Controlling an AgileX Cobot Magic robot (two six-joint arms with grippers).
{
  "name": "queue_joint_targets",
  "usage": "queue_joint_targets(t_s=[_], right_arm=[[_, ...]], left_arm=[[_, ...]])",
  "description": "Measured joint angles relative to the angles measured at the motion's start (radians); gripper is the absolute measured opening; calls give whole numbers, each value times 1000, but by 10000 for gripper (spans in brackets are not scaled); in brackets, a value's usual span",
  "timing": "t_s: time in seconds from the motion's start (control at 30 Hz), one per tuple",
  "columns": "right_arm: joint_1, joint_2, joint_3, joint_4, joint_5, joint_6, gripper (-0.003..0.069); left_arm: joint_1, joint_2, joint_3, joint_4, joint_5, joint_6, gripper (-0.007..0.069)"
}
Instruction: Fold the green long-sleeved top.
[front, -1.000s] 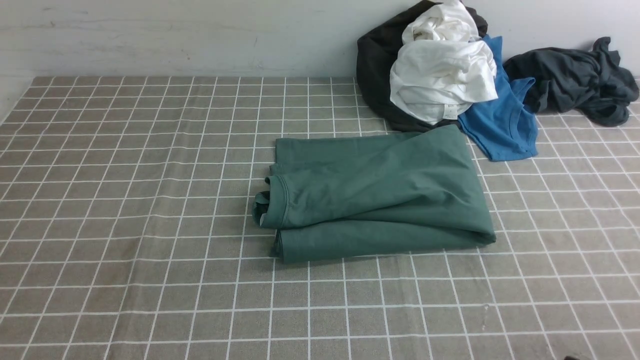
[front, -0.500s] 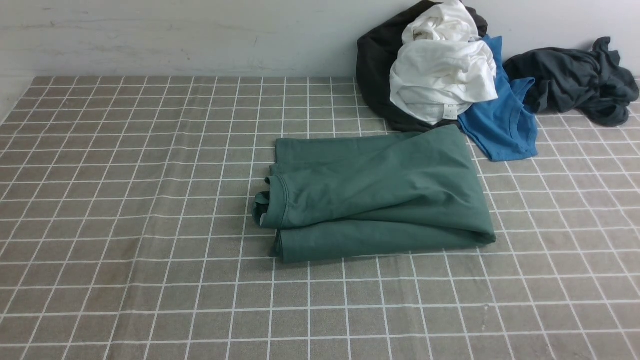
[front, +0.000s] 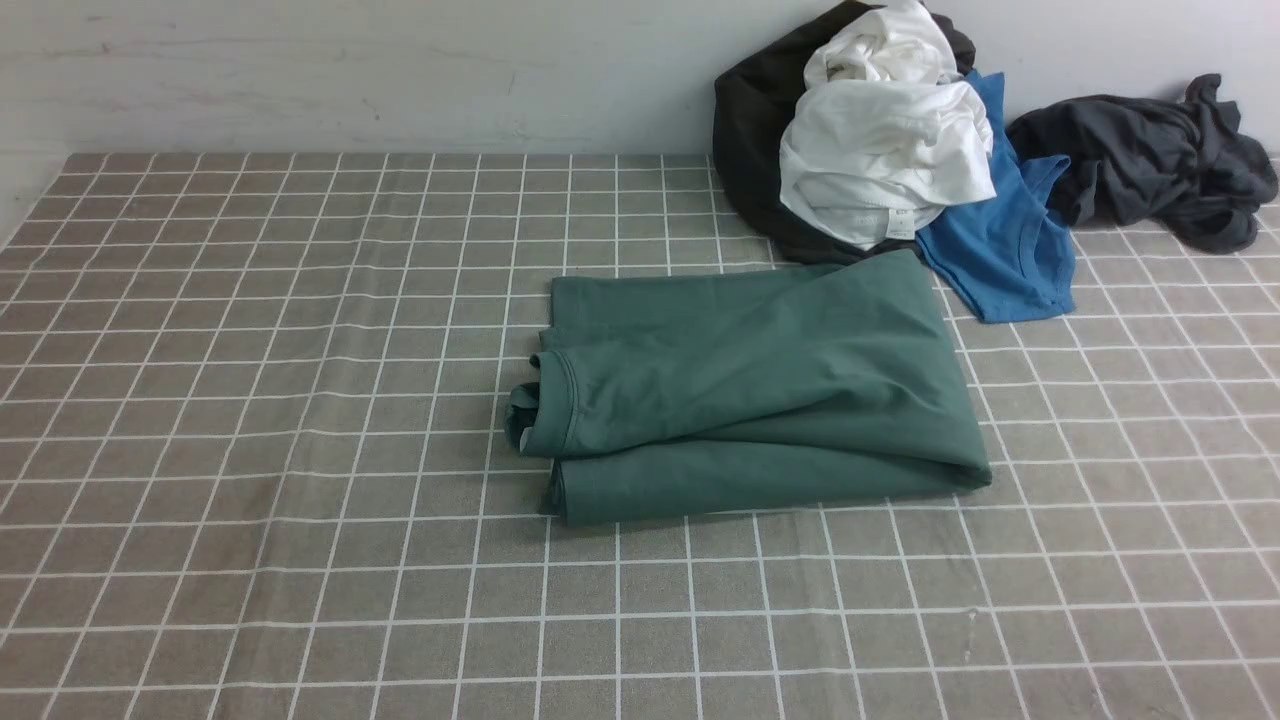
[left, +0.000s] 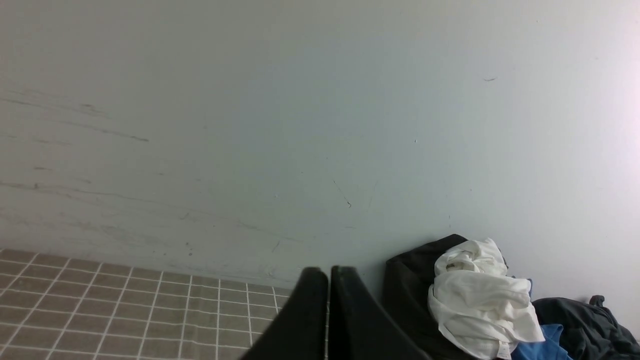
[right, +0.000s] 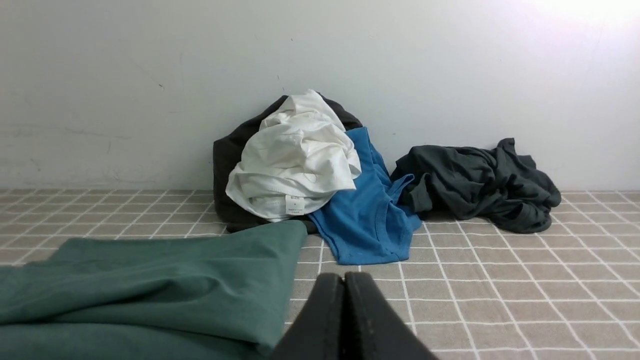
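The green long-sleeved top (front: 760, 385) lies folded into a thick rectangle in the middle of the checked tablecloth, a cuffed sleeve end (front: 540, 405) sticking out at its left side. The right wrist view shows the same green top (right: 150, 290) low beside my right gripper (right: 344, 276), which is shut with nothing in it and apart from the cloth. My left gripper (left: 329, 272) is shut and empty too, raised and facing the back wall. Neither arm shows in the front view.
A heap of clothes sits against the back wall at the right: a black garment (front: 750, 130), a white one (front: 880, 150), a bright blue T-shirt (front: 1010, 250) and a dark charcoal-grey garment (front: 1150, 160). The grey checked tablecloth (front: 250, 400) covers the table.
A dark tip of the right arm at the bottom right edge of the front view has gone out of sight. The green top has not moved.
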Motion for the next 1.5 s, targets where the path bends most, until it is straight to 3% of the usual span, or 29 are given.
queue_joint_targets(t_s=[0.1, 0.4, 1.27, 1.5], right_arm=[[-25, 0, 0, 109, 23, -96, -11], [-51, 0, -1, 64, 248, -93, -11], [-51, 0, -3, 63, 256, -90, -11], [-51, 0, -3, 63, 256, -92, -11]], left_arm=[[0, 0, 0, 0, 0, 0, -8], [0, 0, 0, 0, 0, 0, -8], [0, -16, 0, 0, 0, 0, -8], [23, -138, 1, -11, -214, 12, -8]])
